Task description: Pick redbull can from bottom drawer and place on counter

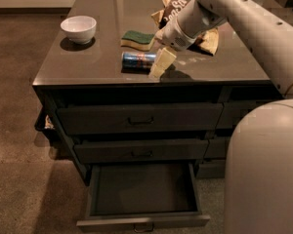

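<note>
The redbull can [136, 59], blue and silver, lies on its side on the counter [102, 13] near the front edge. My gripper [155, 65] reaches down from the upper right and is open at the can's right end, with one pale finger [162, 62] in front of it. The can rests on the counter surface. The bottom drawer [142, 222] is pulled open below, and its inside looks empty.
A white bowl [78, 28] stands at the counter's left. A green and yellow sponge [137, 39] lies just behind the can. A brown snack bag [172, 9] lies behind my arm. The two upper drawers [139, 118] are shut. My pale body [263, 169] fills the lower right.
</note>
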